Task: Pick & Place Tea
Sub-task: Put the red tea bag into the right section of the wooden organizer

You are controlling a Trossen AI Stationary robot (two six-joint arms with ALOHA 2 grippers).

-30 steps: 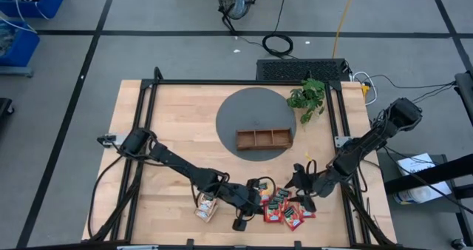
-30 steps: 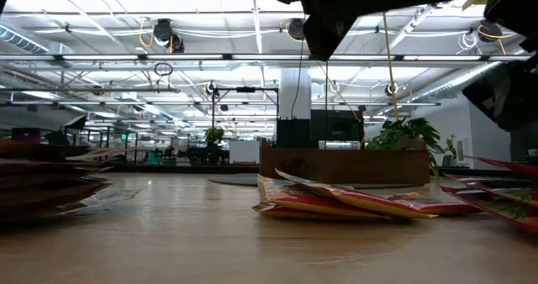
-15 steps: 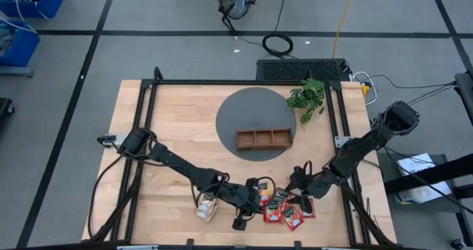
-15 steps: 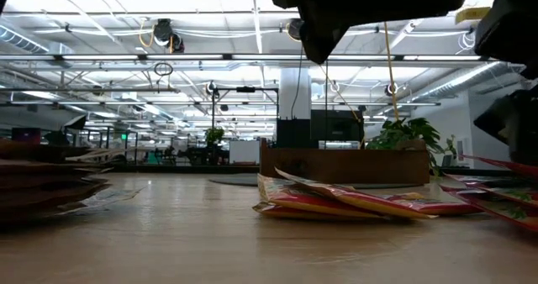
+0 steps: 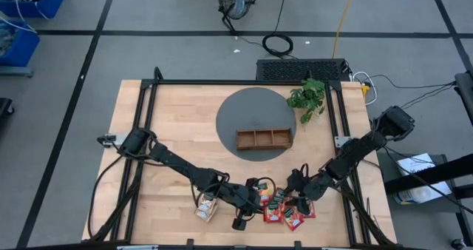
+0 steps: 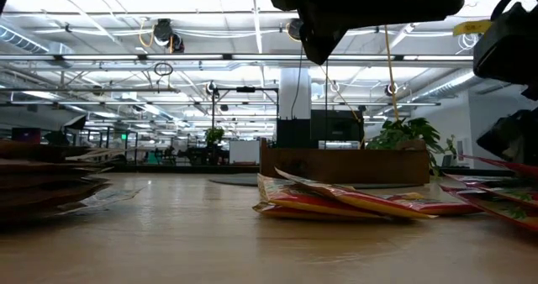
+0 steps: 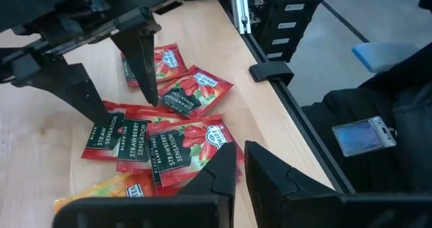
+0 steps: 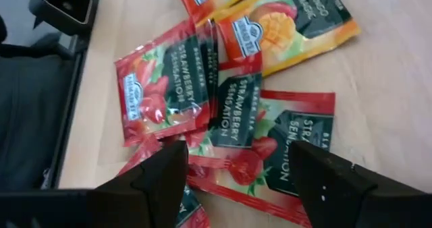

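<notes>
Several red tea sachets lie overlapping on the table near its front edge, right of centre, with an orange one among them. My right gripper is open, its fingers slanting down over the red sachets; in the left wrist view it comes in from the far side. My left gripper hangs shut just left of the sachets, with nothing between its fingers. A second small pile of pale and orange sachets lies further left. My right gripper's two fingertips are low over the red sachets, slanting down from the table's right and far side. I cannot tell whether they touch the top sachet.
A brown three-compartment wooden tray sits on a grey round mat at the table's middle. A small green plant stands at the far right. A black frame rail runs along the table's right edge, close to the sachets.
My right gripper has sunk toward the red sachets, shifting slightly toward the table's left edge and rolling a little, its fingers staying wide apart. The sachets lie where they were.
</notes>
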